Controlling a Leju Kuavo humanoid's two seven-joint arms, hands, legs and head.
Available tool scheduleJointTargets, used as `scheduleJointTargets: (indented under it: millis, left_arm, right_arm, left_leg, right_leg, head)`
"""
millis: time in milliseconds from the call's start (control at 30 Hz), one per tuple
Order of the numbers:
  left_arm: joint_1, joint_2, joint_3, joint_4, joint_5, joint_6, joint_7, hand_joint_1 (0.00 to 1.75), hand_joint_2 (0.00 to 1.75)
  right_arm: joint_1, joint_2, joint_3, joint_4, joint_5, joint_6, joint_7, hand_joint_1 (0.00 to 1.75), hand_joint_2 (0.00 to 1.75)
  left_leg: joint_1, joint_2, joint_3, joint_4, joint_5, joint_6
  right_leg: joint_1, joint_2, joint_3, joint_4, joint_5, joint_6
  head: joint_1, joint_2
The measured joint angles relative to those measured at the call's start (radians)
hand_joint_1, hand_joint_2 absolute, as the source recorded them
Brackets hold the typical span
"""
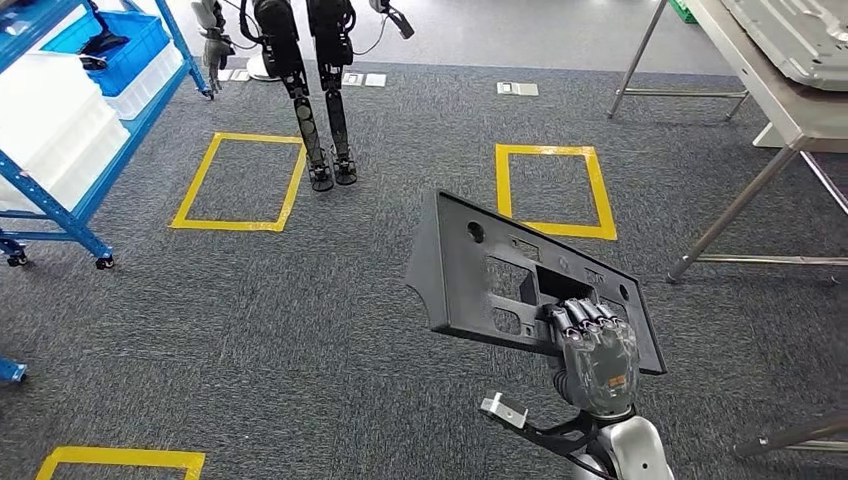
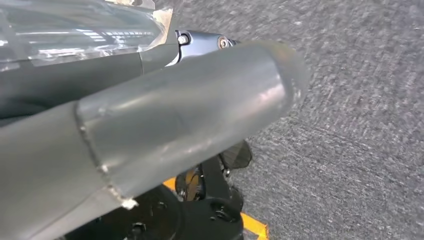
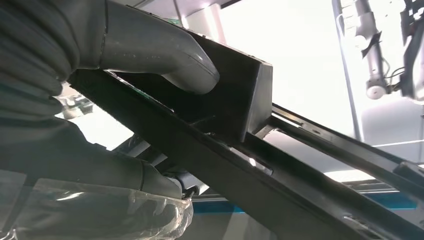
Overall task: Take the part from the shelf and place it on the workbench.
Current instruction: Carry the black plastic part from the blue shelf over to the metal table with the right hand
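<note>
The right hand (image 1: 598, 358) has its fingers (image 1: 585, 313) curled tight through a cutout in the flat black plastic part (image 1: 480, 275).

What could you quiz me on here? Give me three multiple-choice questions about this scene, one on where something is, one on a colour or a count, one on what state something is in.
1. Where is the black panel?
A. On the blue shelf
B. In the right hand, above the carpet
C. Flat on the steel workbench

2. What colour are the taped rectangles on the floor?
A. Yellow
B. Red
C. White

3. What is the right hand doing?
A. Hanging open, holding nothing
B. Pressing on the carpet
C. Gripping the panel at a cutout

Answers:
1 B: the head view shows the panel held up over the grey carpet, away from the blue shelf and the workbench.
2 A: the tape outlines are yellow.
3 C: its fingers wrap over the panel's edge.
</note>
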Motion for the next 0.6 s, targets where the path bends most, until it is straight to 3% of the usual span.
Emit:
scheduleJointTargets:
  millis: [67,133,200,267,300,333,367,400,467,500,567,600]
  left_arm:
    - [-0.002,0.0,0.0,0.0,0.0,0.0,0.0,0.0,0.0]
    - [-0.002,0.0,0.0,0.0,0.0,0.0,0.0,0.0,0.0]
    - [0.0,0.0,0.001,0.0,0.001,0.0,0.0,0.0,0.0]
    - [0.001,0.001,0.001,0.0,0.001,0.0,0.0,0.0,0.0]
    - [0.002,0.001,0.002,0.0,0.002,0.001,0.0,0.0,0.0]
    - [0.001,0.001,0.002,0.0,0.002,0.001,0.0,0.0,0.0]
    - [0.001,0.001,0.003,0.0,0.002,0.001,0.0,0.0,0.0]
    - [0.001,0.001,0.003,0.0,0.002,0.001,0.0,0.0,0.0]
    - [0.001,0.001,0.004,0.0,0.003,0.003,-0.001,0.0,0.0]
    - [0.0,0.001,0.004,0.0,0.004,0.004,-0.001,0.0,0.0]
    - [-0.003,0.0,0.004,0.0,0.004,0.006,-0.002,0.0,0.0]
    - [-0.004,0.0,0.004,0.0,0.005,0.007,-0.002,0.0,0.0]
  right_arm:
    - [-0.003,-0.011,0.007,0.002,-0.013,0.0,-0.002,1.75,1.75]
    - [-0.007,-0.025,0.01,0.004,-0.025,0.0,-0.008,1.75,1.75]
    - [-0.015,-0.034,0.013,0.008,-0.037,0.0,-0.018,1.75,1.75]
    - [-0.017,-0.041,0.015,0.014,-0.046,0.0,-0.027,1.75,1.75]
    - [-0.017,-0.044,0.016,0.018,-0.049,0.0,-0.029,1.75,1.75]
    - [-0.018,-0.048,0.016,0.021,-0.052,0.0,-0.032,1.75,1.75]
    - [-0.019,-0.05,0.016,0.024,-0.055,0.0,-0.036,1.75,1.75]
    - [-0.022,-0.052,0.016,0.027,-0.059,0.0,-0.041,1.75,1.75]
    - [-0.029,-0.054,0.016,0.031,-0.066,0.0,-0.048,1.75,1.75]
    - [-0.031,-0.054,0.017,0.033,-0.068,0.0,-0.05,1.75,1.75]
    - [-0.033,-0.056,0.017,0.035,-0.07,0.0,-0.053,1.75,1.75]
    - [-0.033,-0.058,0.017,0.036,-0.07,0.0,-0.054,1.75,1.75]
  left_leg:
    - [-0.005,0.023,0.005,-0.011,0.008,0.01]
    - [-0.005,0.048,0.01,-0.026,0.019,0.023]
    - [-0.007,0.078,0.011,-0.032,0.022,0.03]
    - [-0.01,0.109,0.009,-0.032,0.022,0.032]
    - [-0.011,0.122,0.009,-0.031,0.021,0.031]
    - [-0.011,0.136,0.009,-0.031,0.02,0.03]
    - [-0.011,0.148,0.011,-0.031,0.019,0.028]
    - [-0.013,0.158,0.013,-0.03,0.016,0.024]
    - [-0.019,0.179,0.017,-0.028,0.009,0.014]
    - [-0.022,0.188,0.02,-0.027,0.006,0.009]
    - [-0.02,0.206,0.025,-0.027,0.001,-0.001]
    - [-0.016,0.196,0.024,-0.017,-0.009,-0.006]
  right_leg:
    - [-0.003,0.008,-0.009,-0.002,0.005,0.013]
    - [-0.001,-0.034,-0.035,0.038,-0.014,0.016]
    - [0.0,-0.086,-0.094,0.154,-0.068,0.011]
    - [-0.003,-0.098,-0.146,0.267,-0.108,0.016]
    - [-0.005,-0.101,-0.149,0.28,-0.109,0.022]
    - [-0.006,-0.106,-0.128,0.248,-0.095,0.031]
    - [-0.008,-0.12,-0.088,0.18,-0.071,0.039]
    - [-0.008,-0.148,-0.044,0.103,-0.05,0.042]
    - [-0.002,-0.188,0.013,0.002,-0.022,0.037]
    - [0.002,-0.193,0.019,-0.01,-0.02,0.03]
    - [0.0,-0.167,0.017,-0.012,-0.015,0.018]
    - [-0.004,-0.154,0.018,-0.014,-0.013,0.01]
  head:
    - [0.0,0.0]
    - [0.002,0.0]
    - [0.006,0.0]
    - [0.008,0.0]
    - [0.008,0.0]
    - [0.008,0.0]
    - [0.008,0.0]
    - [0.009,0.0]
    - [0.008,0.0]
    - [0.007,0.0]
    - [0.006,0.0]
    - [0.004,0.0]
